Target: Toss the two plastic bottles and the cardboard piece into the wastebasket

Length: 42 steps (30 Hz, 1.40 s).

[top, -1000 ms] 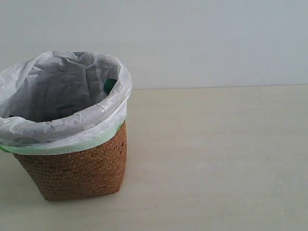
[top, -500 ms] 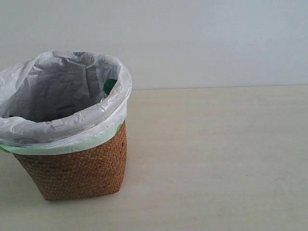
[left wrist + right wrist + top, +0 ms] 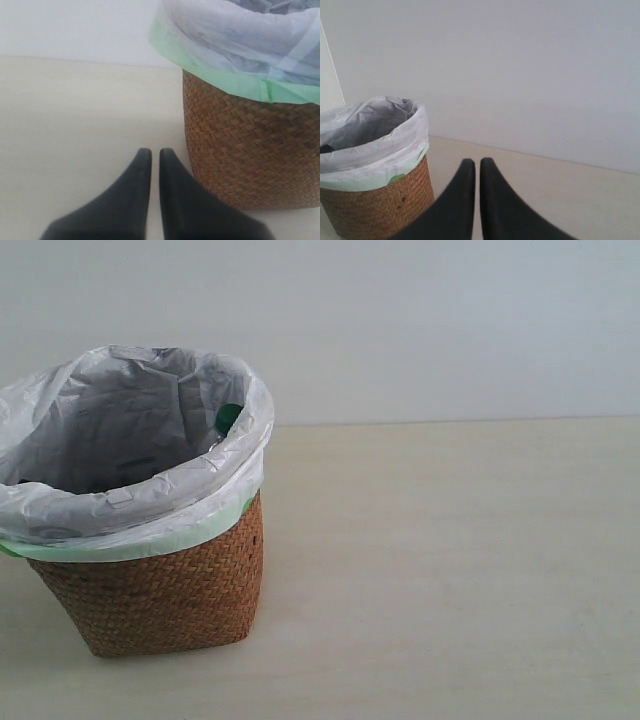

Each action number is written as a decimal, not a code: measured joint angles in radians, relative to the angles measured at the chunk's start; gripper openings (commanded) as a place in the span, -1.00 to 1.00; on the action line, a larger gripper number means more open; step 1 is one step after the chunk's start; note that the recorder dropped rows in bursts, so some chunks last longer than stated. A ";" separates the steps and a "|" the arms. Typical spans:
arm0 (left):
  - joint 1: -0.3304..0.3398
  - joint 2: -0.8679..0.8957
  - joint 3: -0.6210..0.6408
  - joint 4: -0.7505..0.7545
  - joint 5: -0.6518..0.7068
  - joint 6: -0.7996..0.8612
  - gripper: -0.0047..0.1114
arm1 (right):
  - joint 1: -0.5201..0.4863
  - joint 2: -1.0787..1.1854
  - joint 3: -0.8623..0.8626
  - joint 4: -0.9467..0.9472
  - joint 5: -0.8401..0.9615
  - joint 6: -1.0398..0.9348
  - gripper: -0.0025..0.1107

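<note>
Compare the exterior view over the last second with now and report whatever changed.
Nothing visibly changed. The wastebasket stands on the same spot of the table, its bag liner folds over the rim as before, and the green cap peeks out inside it at the same place. No arm appears in that view.

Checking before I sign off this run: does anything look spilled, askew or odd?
Nothing stands out. The wastebasket stands upright, its bag liner folded over the rim, a green cap just showing inside. The left gripper and right gripper are shut, holding nothing.
</note>
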 measured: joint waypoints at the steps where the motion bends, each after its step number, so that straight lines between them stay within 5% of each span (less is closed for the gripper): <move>1: 0.000 0.000 0.000 0.000 0.000 0.000 -0.82 | 0.000 -0.016 0.000 0.000 0.000 0.000 -0.93; 7: 0.000 0.000 0.000 0.000 0.000 0.000 -0.82 | -0.071 -0.142 0.000 0.000 0.002 0.000 -0.93; 13: 0.000 0.000 0.000 0.000 0.000 0.000 -0.82 | -0.412 -0.193 0.000 0.000 0.002 0.002 -0.93; 17: 0.000 0.000 0.000 0.000 0.000 0.000 -0.82 | -0.540 -0.196 0.000 0.000 0.002 0.002 -0.93; 25: 0.000 0.000 0.000 0.000 0.000 0.000 -0.82 | -0.553 -0.203 0.050 0.000 -0.002 0.002 -0.93; 42: 0.000 0.000 0.000 0.000 0.000 0.000 -0.82 | -0.555 -0.244 0.466 0.069 0.003 0.002 -0.93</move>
